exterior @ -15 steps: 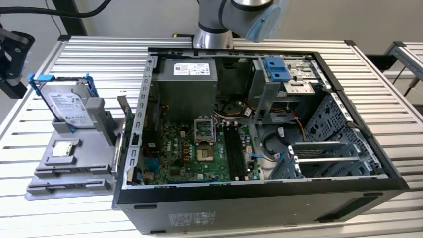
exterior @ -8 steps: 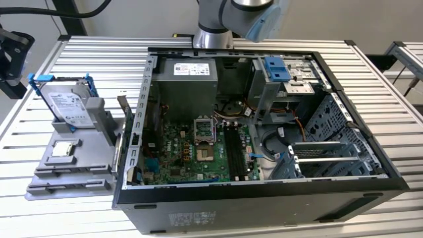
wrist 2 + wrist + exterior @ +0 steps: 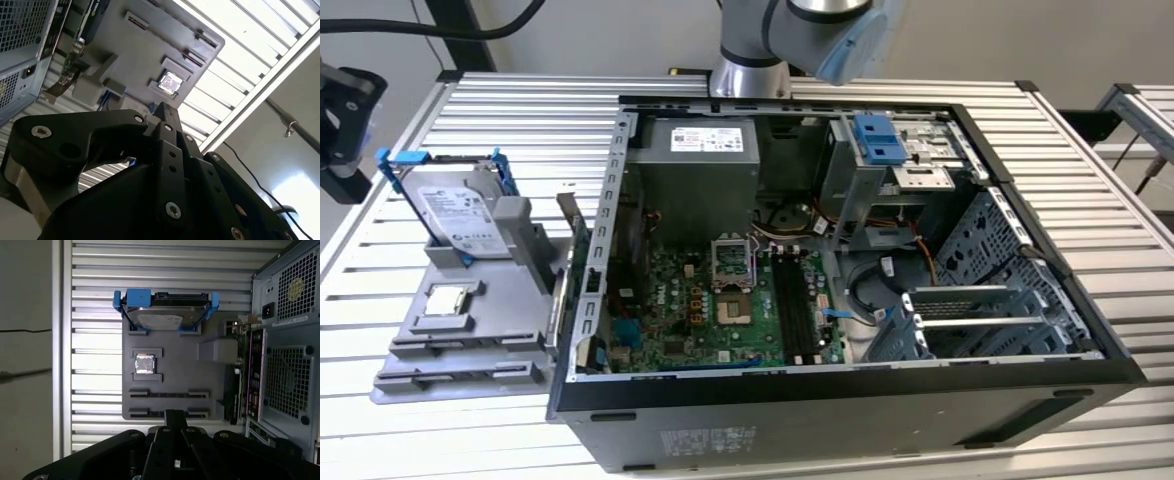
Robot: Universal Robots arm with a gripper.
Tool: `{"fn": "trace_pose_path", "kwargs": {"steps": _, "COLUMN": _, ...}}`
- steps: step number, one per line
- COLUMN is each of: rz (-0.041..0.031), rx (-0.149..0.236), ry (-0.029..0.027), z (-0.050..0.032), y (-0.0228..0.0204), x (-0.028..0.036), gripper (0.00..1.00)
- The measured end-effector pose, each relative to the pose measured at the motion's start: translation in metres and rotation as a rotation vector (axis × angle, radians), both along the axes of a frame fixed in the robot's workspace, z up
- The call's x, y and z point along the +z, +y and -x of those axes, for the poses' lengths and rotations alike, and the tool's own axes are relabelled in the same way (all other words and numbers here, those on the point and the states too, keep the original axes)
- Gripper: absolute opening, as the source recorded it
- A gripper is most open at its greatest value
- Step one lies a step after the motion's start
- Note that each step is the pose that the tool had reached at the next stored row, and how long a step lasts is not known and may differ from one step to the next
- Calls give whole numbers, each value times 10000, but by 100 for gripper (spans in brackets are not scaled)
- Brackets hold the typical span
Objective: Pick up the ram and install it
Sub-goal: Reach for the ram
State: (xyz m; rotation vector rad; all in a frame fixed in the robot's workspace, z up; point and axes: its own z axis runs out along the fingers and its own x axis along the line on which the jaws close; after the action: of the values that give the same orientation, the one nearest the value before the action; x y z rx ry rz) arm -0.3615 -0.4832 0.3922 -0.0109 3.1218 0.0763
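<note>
First wrist view shows the hand (image 3: 173,416) pressed together over the grey tray (image 3: 180,371) beside the computer case (image 3: 290,340).

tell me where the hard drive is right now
The hard drive stands on edge on the grey tray at the exterior view's left, just outside the computer case.
</note>
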Motion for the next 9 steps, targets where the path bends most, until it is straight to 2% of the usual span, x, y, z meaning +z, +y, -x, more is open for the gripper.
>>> {"fn": "trace_pose_path", "kwargs": {"steps": 9, "rz": 1, "rx": -1, "ry": 1, "z": 1, "y": -56, "x": 0, "gripper": 0}}
